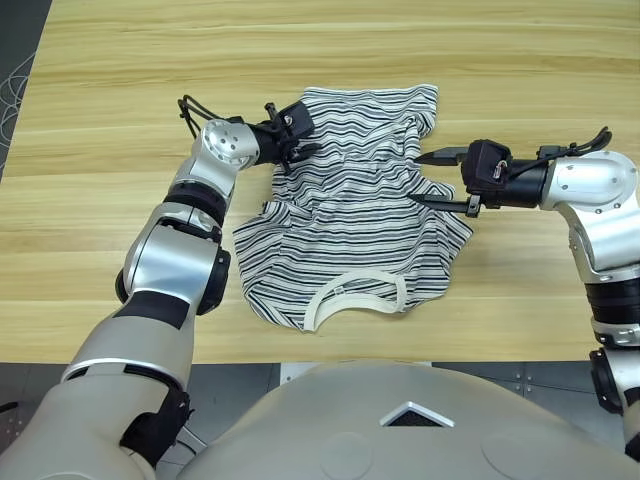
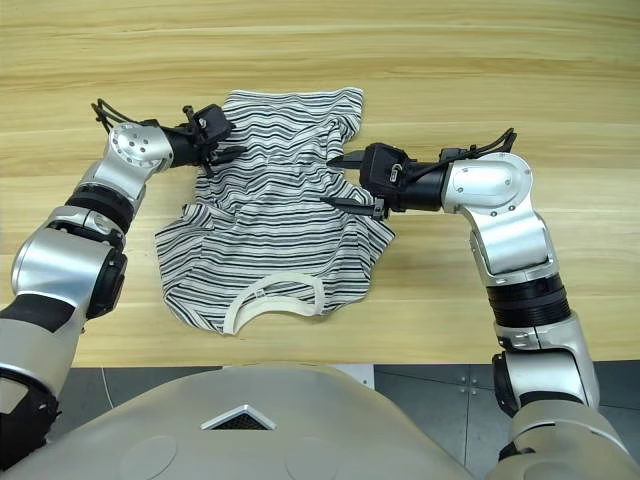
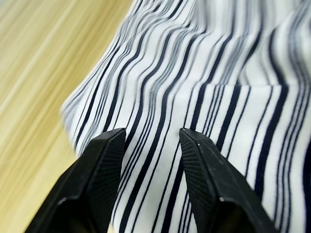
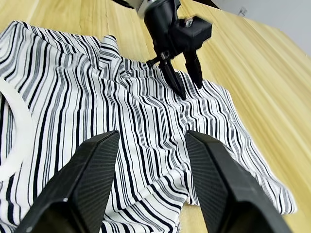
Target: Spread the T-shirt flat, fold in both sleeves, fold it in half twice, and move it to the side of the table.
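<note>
Both spread apart, left hand point(image 3: 151, 133) and right hand point(image 1: 418, 178) sit at opposite sides of the rumpled T-shirt point(image 1: 350, 235).

Dark grey floor point(image 1: 22, 35) past the tabletop's point(image 1: 300, 50) left edge, pale looped cables point(image 1: 12, 85) lying on it, grey bolted panels point(image 1: 505, 376) below the near edge.
</note>
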`<action>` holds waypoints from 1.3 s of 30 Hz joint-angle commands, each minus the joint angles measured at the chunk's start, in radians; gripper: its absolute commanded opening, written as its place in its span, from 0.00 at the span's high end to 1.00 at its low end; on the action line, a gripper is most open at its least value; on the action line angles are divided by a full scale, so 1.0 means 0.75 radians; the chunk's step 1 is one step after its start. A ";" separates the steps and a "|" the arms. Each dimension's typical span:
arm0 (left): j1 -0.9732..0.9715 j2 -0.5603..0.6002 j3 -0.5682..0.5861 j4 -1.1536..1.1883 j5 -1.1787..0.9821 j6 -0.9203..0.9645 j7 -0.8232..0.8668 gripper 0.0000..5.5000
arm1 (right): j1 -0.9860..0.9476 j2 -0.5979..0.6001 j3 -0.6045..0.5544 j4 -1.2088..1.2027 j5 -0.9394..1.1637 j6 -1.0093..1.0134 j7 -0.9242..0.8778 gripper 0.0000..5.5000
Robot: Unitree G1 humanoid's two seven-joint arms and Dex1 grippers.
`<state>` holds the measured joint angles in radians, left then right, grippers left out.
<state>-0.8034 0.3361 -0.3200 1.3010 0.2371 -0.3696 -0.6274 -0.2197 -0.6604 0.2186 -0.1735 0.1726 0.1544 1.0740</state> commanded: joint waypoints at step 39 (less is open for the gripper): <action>0.003 0.140 0.204 -0.003 -0.019 -0.190 -0.180 0.62 | 0.183 -0.251 -0.032 0.294 -0.199 -0.163 -0.016 0.54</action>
<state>-0.7780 0.4431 -0.1874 1.3246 0.2431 -0.4583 -0.7240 -0.0516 -0.8318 0.2245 0.0628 0.0192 0.0128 1.0647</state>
